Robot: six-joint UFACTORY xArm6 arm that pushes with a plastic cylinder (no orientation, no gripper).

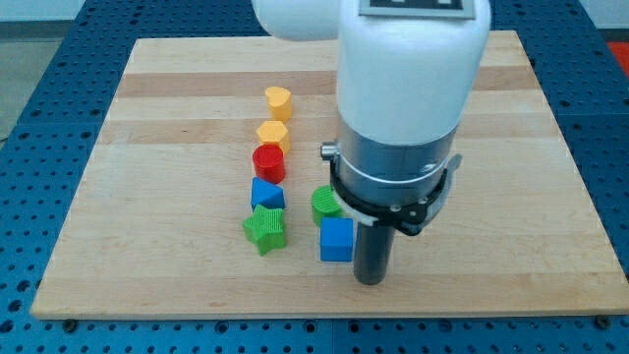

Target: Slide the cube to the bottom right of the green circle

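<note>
A blue cube (336,239) lies on the wooden board (147,197), just below and slightly right of the green circle (325,204), close to it or touching. The circle is partly hidden by the arm. My tip (370,278) is the lower end of the dark rod, down on the board right beside the cube's right side, a little lower in the view.
A column of blocks stands at the view's left of the cube: a yellow heart (278,101), a yellow hexagon (272,133), a red cylinder (268,162), a second blue block (266,193) and a green star (265,228). The arm's white body (408,69) hides the board's upper middle.
</note>
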